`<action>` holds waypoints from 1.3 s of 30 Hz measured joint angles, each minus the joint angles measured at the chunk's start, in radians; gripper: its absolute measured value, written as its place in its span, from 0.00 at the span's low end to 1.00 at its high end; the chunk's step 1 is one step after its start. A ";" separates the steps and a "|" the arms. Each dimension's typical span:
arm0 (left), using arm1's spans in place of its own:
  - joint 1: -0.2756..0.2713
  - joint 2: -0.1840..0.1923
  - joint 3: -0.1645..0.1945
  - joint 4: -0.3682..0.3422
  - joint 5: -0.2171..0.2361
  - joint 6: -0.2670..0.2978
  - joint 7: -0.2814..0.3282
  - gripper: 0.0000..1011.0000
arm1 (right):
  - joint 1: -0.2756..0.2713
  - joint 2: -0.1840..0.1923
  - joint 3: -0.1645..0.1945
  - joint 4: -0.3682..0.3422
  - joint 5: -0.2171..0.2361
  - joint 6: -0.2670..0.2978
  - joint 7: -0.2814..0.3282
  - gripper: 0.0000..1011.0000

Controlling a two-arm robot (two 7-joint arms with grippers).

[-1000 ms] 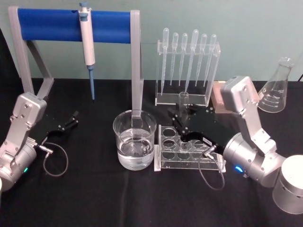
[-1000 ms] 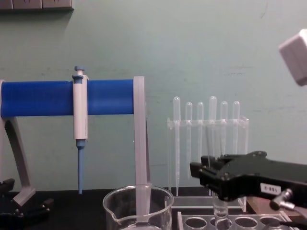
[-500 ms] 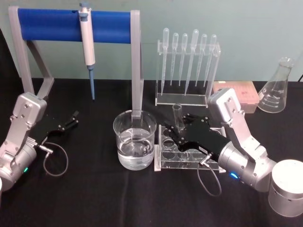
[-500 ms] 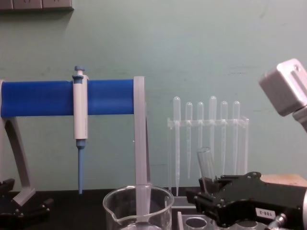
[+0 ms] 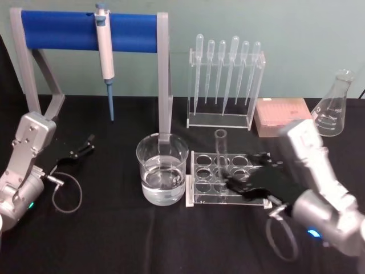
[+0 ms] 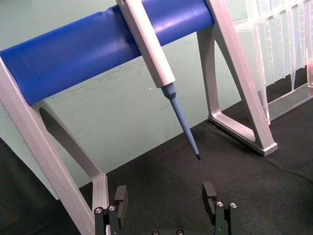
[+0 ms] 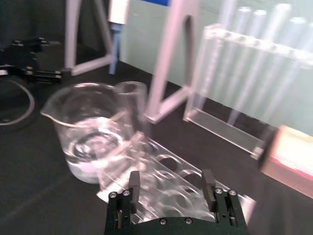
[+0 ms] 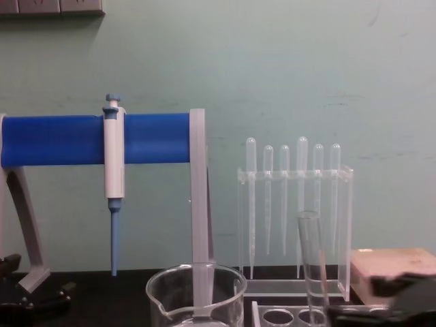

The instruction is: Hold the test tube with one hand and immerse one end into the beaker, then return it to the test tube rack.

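So the tube (image 5: 220, 149) is standing upright in the clear rack (image 5: 225, 182), in a hole of the back row toward the rack's left end, with its open rim sticking up well above the rack. The rack sits near the middle of the desk (image 5: 114, 240), and the beaker (image 5: 162, 168) is just beside it on the left, with clear liquid in the bottom part. Nothing is gripping the tube.

The right gripper (image 5: 236, 184) is low over the front right part of the rack, jaws spread apart with nothing between them. From the right wrist view you can see its two fingers (image 7: 133, 186) wide open over the rack holes, with the tube (image 7: 128, 105) and beaker (image 7: 93, 127) a bit beyond them.

The left gripper (image 5: 86, 142) is parked by the desk's left edge, also spread open and empty, pointing toward the blue-barred stand (image 5: 88, 31) where the pipettor (image 5: 104, 57) hangs. The pipette rack (image 5: 225, 85) stands along the back edge, with a flask (image 5: 333, 105) at the back right corner.
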 joint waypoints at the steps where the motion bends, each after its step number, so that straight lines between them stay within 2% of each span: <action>1: 0.000 0.000 0.000 0.000 0.000 0.000 0.000 0.99 | -0.013 0.006 0.014 -0.013 0.003 0.004 -0.003 0.78; 3: 0.000 0.000 0.000 0.000 0.000 0.000 0.000 0.99 | -0.037 0.016 0.042 -0.038 0.008 0.009 -0.011 0.84; 4: 0.000 0.000 0.000 0.000 0.000 0.000 0.000 0.99 | -0.059 0.023 0.071 -0.056 0.011 0.008 -0.021 0.87; 7: 0.000 0.000 0.000 0.000 0.000 0.000 0.000 0.99 | -0.086 0.022 0.121 -0.069 0.013 -0.002 -0.044 0.95; 10: 0.000 0.000 0.000 0.000 0.000 0.000 0.000 0.99 | -0.092 0.005 0.154 -0.054 0.007 -0.024 -0.074 0.99; 12: 0.000 0.000 0.000 0.000 0.000 0.000 0.000 0.99 | -0.089 -0.007 0.163 -0.038 -0.007 -0.039 -0.096 0.99; 14: 0.000 0.000 0.000 0.000 0.000 0.000 0.000 0.99 | -0.081 -0.032 0.174 -0.003 -0.037 -0.076 -0.141 0.99; 16: 0.000 0.000 0.000 0.000 0.000 0.000 0.000 0.99 | -0.076 -0.049 0.178 0.022 -0.055 -0.109 -0.166 0.99; 18: 0.000 0.000 0.000 0.000 0.000 0.000 0.000 0.99 | -0.067 -0.078 0.182 0.071 -0.086 -0.172 -0.209 0.99; 19: 0.000 0.000 0.000 0.000 0.000 0.000 0.000 0.99 | -0.061 -0.095 0.182 0.104 -0.114 -0.224 -0.241 0.99; 22: 0.000 0.000 0.000 0.000 0.000 0.000 0.000 0.99 | -0.050 -0.124 0.181 0.164 -0.148 -0.304 -0.281 0.99; 24: 0.000 0.000 0.000 0.000 0.000 0.000 0.000 0.99 | -0.045 -0.136 0.181 0.187 -0.156 -0.328 -0.290 0.99; 27: 0.000 0.000 0.000 0.000 0.000 0.000 0.000 0.99 | -0.037 -0.153 0.180 0.217 -0.167 -0.349 -0.297 0.99; 39: 0.000 0.000 0.000 0.000 0.000 0.000 0.000 0.99 | -0.038 -0.148 0.178 0.209 -0.166 -0.347 -0.296 0.99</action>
